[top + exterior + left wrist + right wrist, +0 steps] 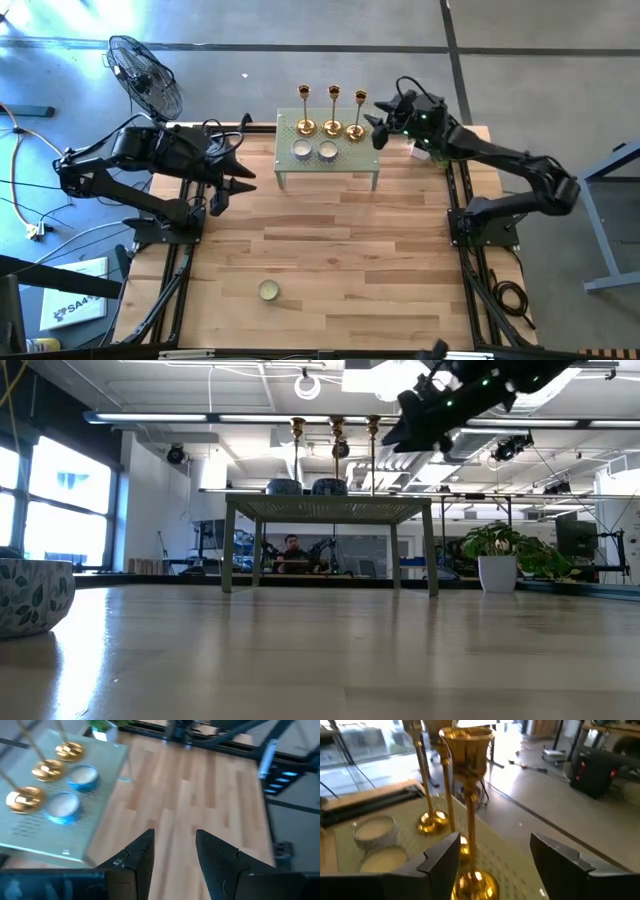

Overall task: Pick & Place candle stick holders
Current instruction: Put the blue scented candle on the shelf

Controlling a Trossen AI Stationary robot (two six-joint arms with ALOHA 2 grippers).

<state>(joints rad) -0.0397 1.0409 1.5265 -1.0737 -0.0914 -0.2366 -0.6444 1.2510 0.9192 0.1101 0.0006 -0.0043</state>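
Three gold candle stick holders (332,112) stand upright in a row on their round bases along the far part of a small pale green stand (330,168) at the table's far middle. My right gripper (495,850) is open at the rightmost holder (469,805). That holder's thin stem rises beyond the fingertips, clear of both fingers. In the high view this gripper (377,122) sits just right of that holder. My left gripper (175,837) waits open over the table's left side (243,165), with nothing between its fingers.
Two small white candle cups (314,151) sit on the stand in front of the holders. Another small round candle (268,290) lies near the table's front edge. A patterned bowl (35,595) shows at the low view's left, and a fan (145,75) stands beyond the far left corner.
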